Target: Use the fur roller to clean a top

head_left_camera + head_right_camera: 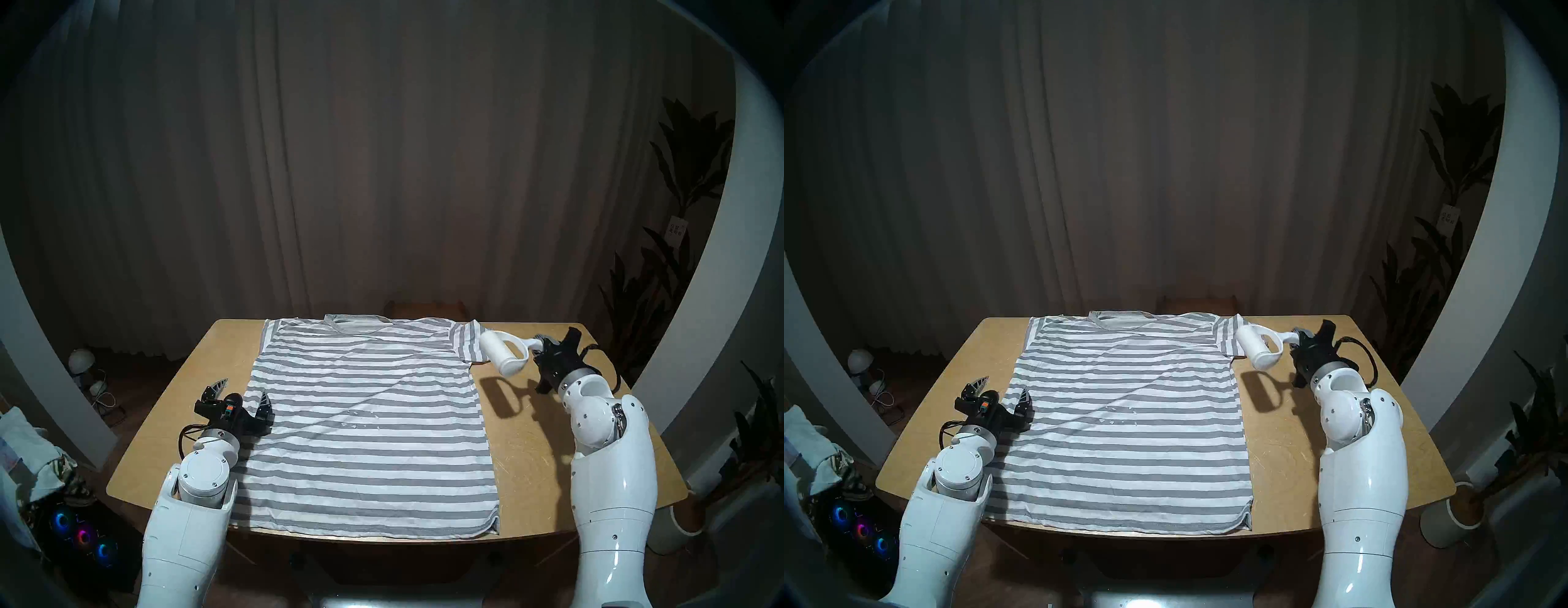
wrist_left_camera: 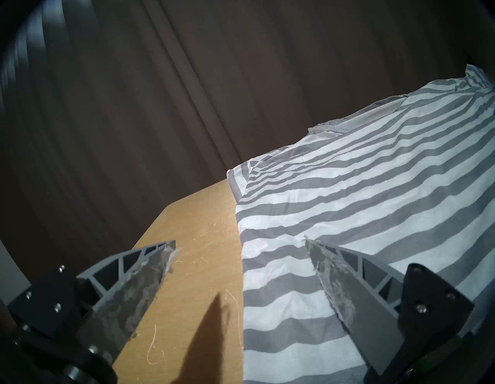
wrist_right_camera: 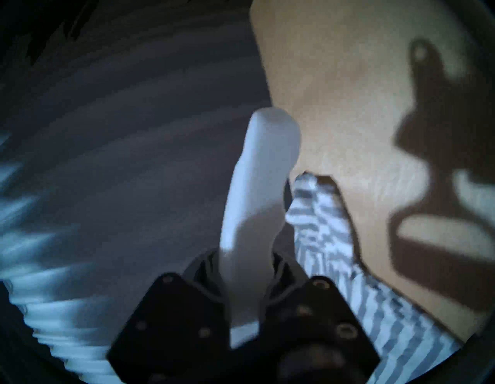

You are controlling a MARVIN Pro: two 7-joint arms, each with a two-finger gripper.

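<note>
Two head views: high above the near edge of the desk [image 1: 530,433], facing down and forward, nearly identical, sharing the whole striped top [image 1: 365,416] and both arms. Left wrist view: low, close over the desk's left side, facing far along the top's edge. Right wrist view: blurred, rolled sideways, close behind the fur roller [image 3: 257,203], sharing the top's sleeve with the head views.

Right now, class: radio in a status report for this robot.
Right gripper shut on fur roller, held off the table. Left gripper open, empty. Top flat, nothing blocking.
</note>
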